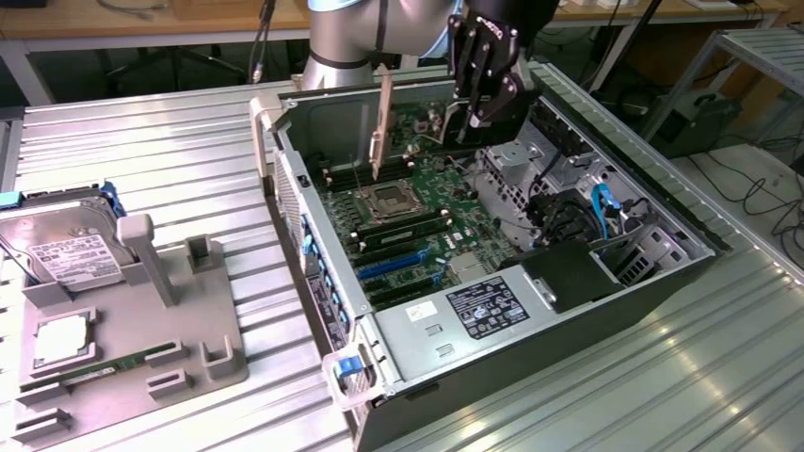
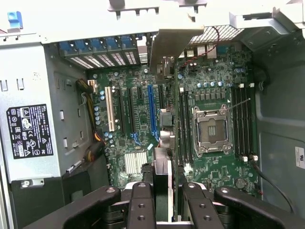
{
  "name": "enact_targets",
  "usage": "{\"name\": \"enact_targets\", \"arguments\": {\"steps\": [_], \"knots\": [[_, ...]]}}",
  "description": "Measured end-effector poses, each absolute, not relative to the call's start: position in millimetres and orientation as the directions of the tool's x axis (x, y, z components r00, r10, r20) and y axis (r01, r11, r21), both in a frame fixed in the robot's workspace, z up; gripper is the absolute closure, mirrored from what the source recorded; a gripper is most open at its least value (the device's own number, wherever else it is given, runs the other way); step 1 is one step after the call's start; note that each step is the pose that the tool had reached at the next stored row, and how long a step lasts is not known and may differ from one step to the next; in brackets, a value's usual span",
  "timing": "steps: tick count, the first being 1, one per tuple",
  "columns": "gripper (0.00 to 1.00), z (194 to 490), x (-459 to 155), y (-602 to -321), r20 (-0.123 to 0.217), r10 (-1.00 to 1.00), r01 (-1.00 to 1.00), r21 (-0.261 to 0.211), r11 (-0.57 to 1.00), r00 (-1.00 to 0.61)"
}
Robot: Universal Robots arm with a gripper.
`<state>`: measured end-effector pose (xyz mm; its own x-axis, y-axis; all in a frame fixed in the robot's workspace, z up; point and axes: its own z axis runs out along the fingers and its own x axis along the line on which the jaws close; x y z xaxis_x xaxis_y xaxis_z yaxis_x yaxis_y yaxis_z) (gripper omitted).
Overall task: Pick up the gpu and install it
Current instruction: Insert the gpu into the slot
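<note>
Worktop: I see a ribbed, silver metal worktop (image 1: pixel 164 160) running across the exterior view, its grooves going diagonally.
Far bench: behind it I make out a long wooden bench (image 1: pixel 151 21) with pale metal legs, dark shadow beneath it.
Cables: a black cable (image 1: pixel 260 42) hangs down by the bench on the exterior view's left; more dark cables (image 1: pixel 766 193) lie looped on the floor at the exterior view's right.
Floor: pale grey floor (image 1: pixel 741 160) at the exterior view's right.
Side frame: a grey metal frame (image 1: pixel 754 47) stands at the upper right corner of that view.
Light: even, cool, with soft glare on the ribs.
</note>
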<state>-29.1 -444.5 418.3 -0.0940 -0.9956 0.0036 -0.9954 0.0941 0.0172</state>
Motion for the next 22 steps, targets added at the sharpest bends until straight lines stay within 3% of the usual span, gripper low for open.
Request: {"name": "enact_targets", "arguments": {"steps": [22], "knots": [[0.72,410.1,-29.1,-444.5,0.003,-0.996,-0.995,0.018,0.093,-0.093]]}}
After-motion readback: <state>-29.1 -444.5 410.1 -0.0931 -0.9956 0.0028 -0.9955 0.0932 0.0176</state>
